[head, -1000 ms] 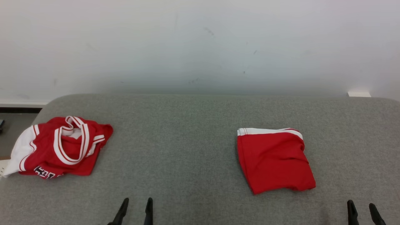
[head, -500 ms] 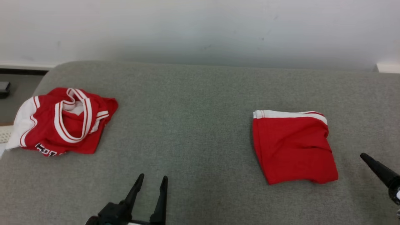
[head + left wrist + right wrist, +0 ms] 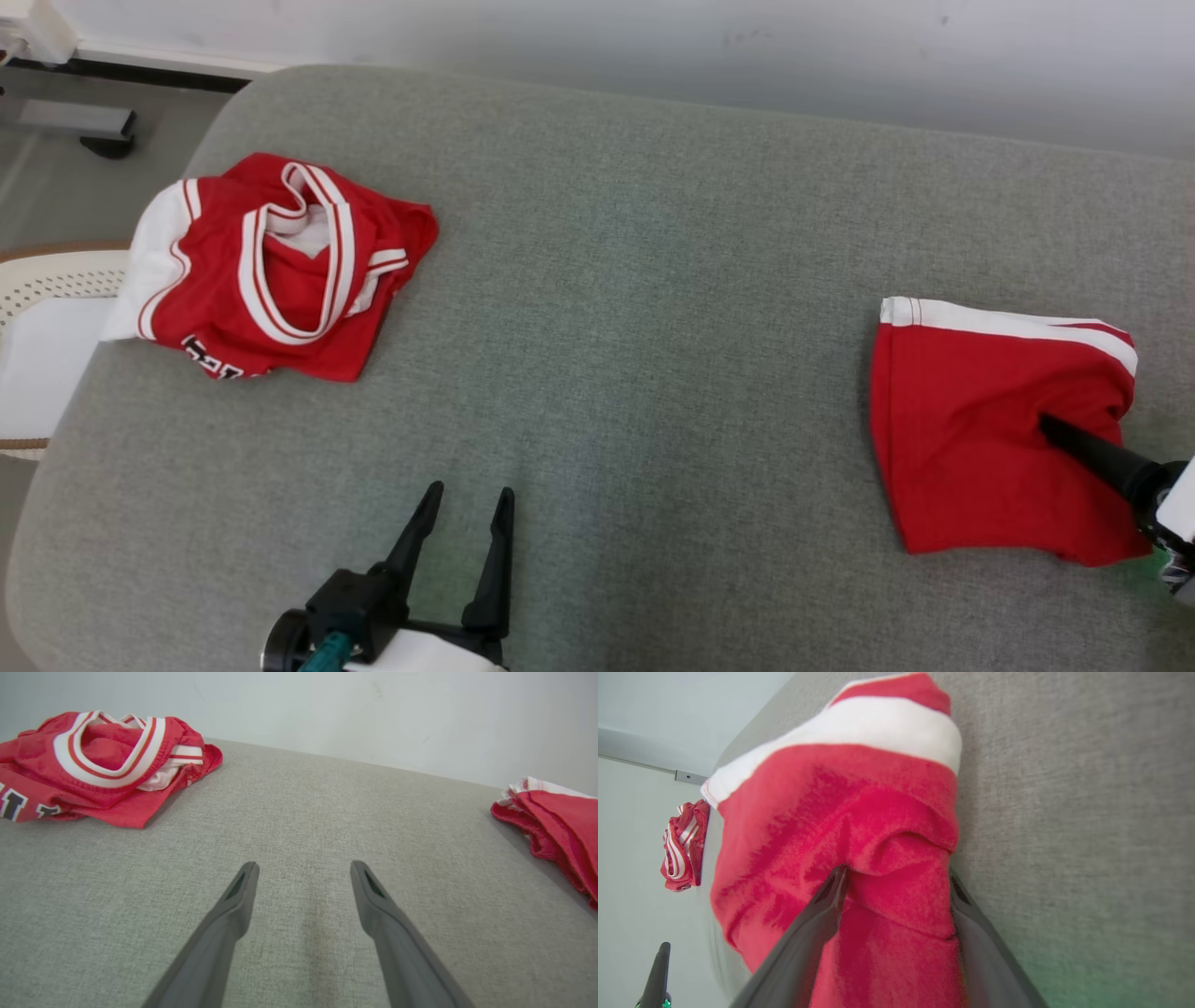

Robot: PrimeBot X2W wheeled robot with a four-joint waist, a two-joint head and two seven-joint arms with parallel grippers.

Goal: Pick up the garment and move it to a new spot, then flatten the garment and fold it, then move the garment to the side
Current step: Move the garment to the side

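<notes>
Grey cloth covers the worktop (image 3: 635, 280), and a pale wall (image 3: 653, 37) stands behind it. Two red things lie on it, far apart.

One is the folded red garment (image 3: 962, 439) with a white band along one edge. The right fingers (image 3: 817, 924) are down on it. They are spread apart, one on each side of a soft hump of red cloth. The hump sits right between the tips and runs the same way the fingers point. The white band lies past the tips, at the far end. The fingers have not pinched shut yet, so the cloth is just lying between them.

The left fingers (image 3: 231, 919) are spread apart too, and they hold nothing. They hang over bare grey cloth. The folded garment is well off to their right. A crumpled red and white jersey (image 3: 280, 271) is well off to their left and ahead.

So the right arm is much nearer to the folded garment. It looks folded already, so I think the job left is to slide it to the side. The right fingers would need to squeeze the hump first. If they grab only the top layer, the fold could fall open.
</notes>
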